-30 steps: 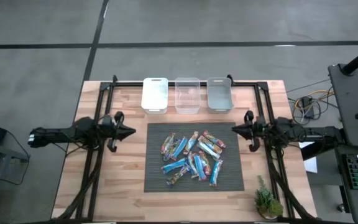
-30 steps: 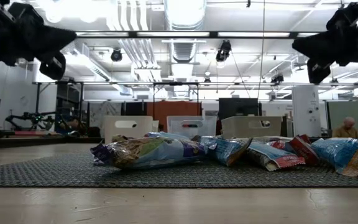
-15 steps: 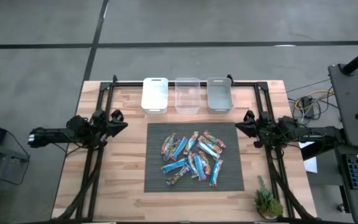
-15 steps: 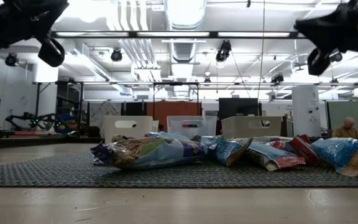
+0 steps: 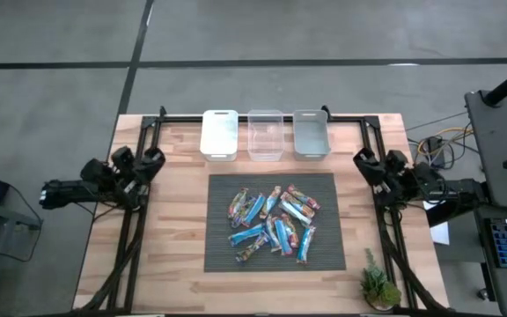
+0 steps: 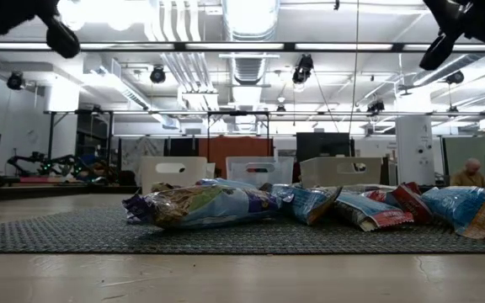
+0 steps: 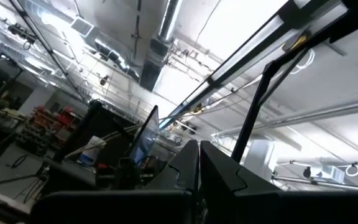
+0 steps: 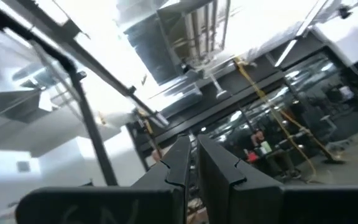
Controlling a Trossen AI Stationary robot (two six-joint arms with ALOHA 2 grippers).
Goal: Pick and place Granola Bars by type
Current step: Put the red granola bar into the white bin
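The granola bars (image 5: 274,222) lie in a loose heap on a dark ribbed mat (image 5: 223,255) in the middle of the table; in the low view the granola bars (image 6: 226,204) rest on their flat sides, partly on one another. My left gripper (image 5: 154,158) stands at the table's left side, shut and empty, tipped upward, well clear of the heap. My right gripper (image 5: 360,159) stands at the table's right side, shut and empty, tipped upward too. Both wrist views look at the ceiling past the shut left gripper (image 7: 199,163) and the shut right gripper (image 8: 192,157).
Three small bins stand in a row at the far edge: a white bin (image 5: 220,134), a clear bin (image 5: 265,134) and a greyish bin (image 5: 311,132). A small potted plant (image 5: 379,286) sits at the near right corner. Black frame rails (image 5: 139,176) run along both table sides.
Both grippers have risen and tipped from level to pointing upward, drawing back from the mat toward their own table sides. In the low view they have climbed almost out of the picture's top. The bars have kept still.
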